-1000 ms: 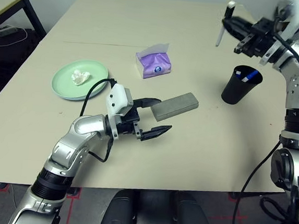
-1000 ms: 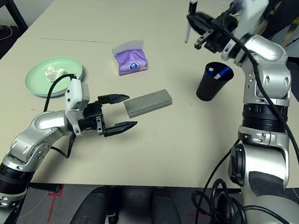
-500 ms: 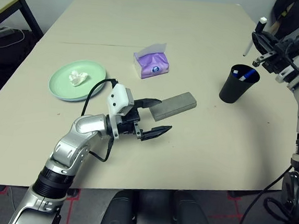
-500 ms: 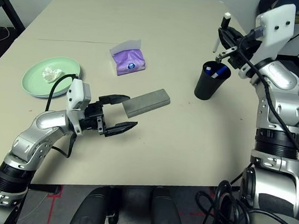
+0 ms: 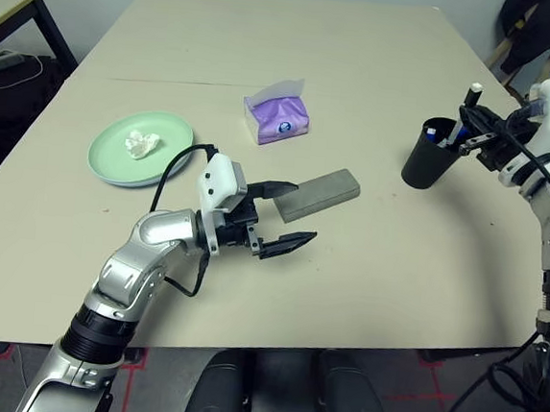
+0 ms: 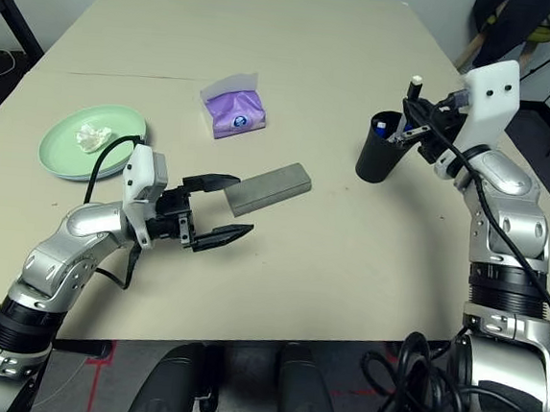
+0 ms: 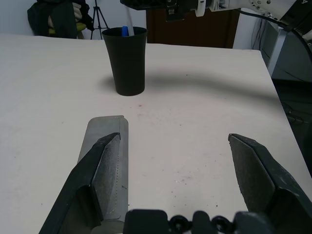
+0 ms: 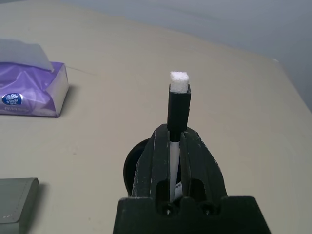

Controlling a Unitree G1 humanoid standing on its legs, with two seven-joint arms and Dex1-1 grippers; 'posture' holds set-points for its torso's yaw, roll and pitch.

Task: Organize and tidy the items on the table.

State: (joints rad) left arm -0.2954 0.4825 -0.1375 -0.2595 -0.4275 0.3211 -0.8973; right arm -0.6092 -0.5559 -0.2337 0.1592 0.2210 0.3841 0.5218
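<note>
White marker clamped in right end effector above black cup

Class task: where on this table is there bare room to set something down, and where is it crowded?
Free: the far table behind the purple tissue pack, and the near edge in front of the black cup. Crowded: where the open left gripper sits beside the grey glasses case.

Bare surface near and between the arms, grey glasses case blocking the middle, black cup far right, mint green plate left.
</note>
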